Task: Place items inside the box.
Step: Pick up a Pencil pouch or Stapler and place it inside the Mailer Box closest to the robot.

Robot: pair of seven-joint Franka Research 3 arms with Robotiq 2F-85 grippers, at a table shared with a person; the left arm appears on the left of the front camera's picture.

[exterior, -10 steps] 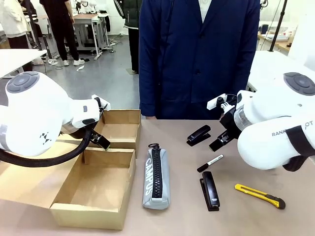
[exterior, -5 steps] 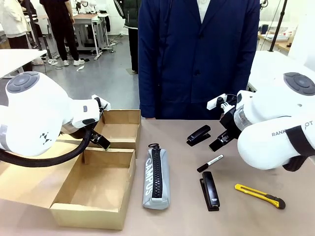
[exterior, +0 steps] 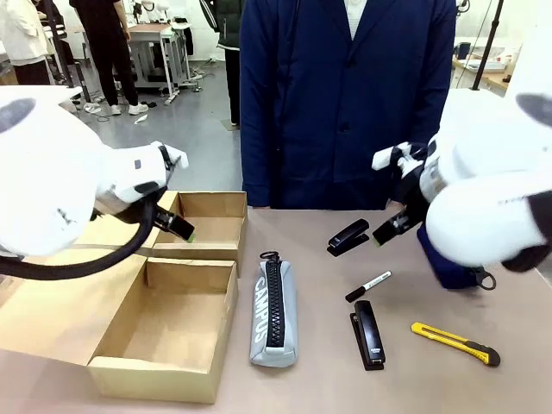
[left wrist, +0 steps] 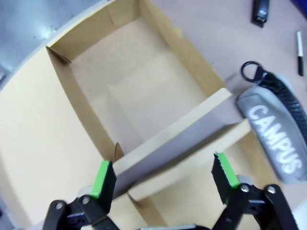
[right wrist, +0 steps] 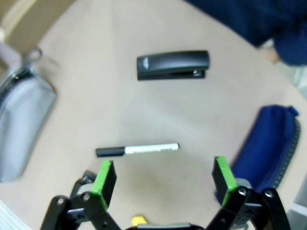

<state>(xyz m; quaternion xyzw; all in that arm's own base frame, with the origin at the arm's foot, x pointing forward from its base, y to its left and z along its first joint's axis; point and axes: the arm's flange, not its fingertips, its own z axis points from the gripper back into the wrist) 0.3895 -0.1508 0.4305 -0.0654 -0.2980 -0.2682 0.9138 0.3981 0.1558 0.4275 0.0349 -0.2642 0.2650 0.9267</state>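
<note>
Nothing is in either cardboard box (exterior: 159,378) yet; both look bare, and every item lies on the table (exterior: 319,384) to their right. The right gripper (right wrist: 163,175) hangs with its jaws spread wide and empty above the black marker (right wrist: 136,150), so I'd judge that marker to be the first pick. From the wrist camera the marker lies along the line between the two pads, not across it. To do this well the wrist would need to turn so the pads close across the barrel near its middle, then come straight down, since so thin a thing can roll or skid away.

The left gripper (left wrist: 163,177) hovers over the gap between the two boxes, jaws also spread, holding nothing. Its arm sits above the box openings and may be in the way when the right arm carries something over.

Around the marker: one black stapler (exterior: 348,237) lies farther off towards the person (exterior: 345,103), the other stapler (exterior: 368,335) nearer, just beside the marker's cap end. A dark blue pouch (right wrist: 266,143) sits close on the right, near one finger's path. The grey CAMPUS pencil case (exterior: 274,312) lies between the marker and the boxes, right on the carrying route. The yellow utility knife (exterior: 455,342) rests near the right front edge.
</note>
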